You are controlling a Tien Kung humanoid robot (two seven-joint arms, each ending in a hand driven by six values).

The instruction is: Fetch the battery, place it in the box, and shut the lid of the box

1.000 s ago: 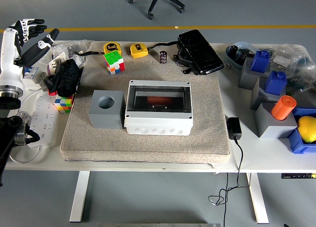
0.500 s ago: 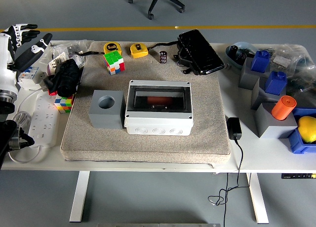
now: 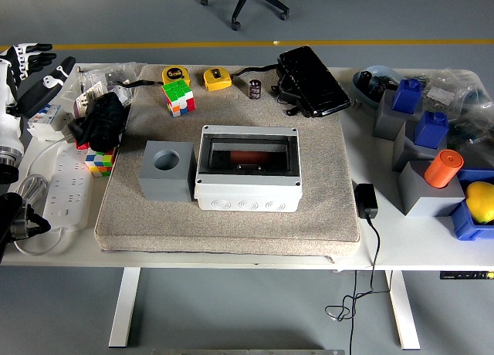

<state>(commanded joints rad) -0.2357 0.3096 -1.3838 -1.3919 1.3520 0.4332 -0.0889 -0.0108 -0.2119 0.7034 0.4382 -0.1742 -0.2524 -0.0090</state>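
Note:
The white box point(image 3: 247, 194) sits in the middle of the grey mat point(image 3: 231, 233) with its dark see-through lid point(image 3: 266, 141) down. A reddish cylinder, the battery point(image 3: 248, 155), shows through the lid inside the box. My left hand point(image 3: 32, 68) is at the far left edge of the picture, well away from the box, above the table's left end. Its fingers are spread and it holds nothing. The right arm is out of view.
A grey block with a round hole point(image 3: 166, 170) stands left of the box. Behind are a Rubik's cube point(image 3: 178, 97), two tape measures point(image 3: 217, 79), a small dark cylinder point(image 3: 255, 89) and a black case point(image 3: 312, 81). A power strip point(image 3: 62, 187) lies at left; blue and grey blocks and an orange cylinder point(image 3: 443, 168) at right.
My left hand has drawn back to the left, toward the picture's edge. The box and everything else on the table have stayed put.

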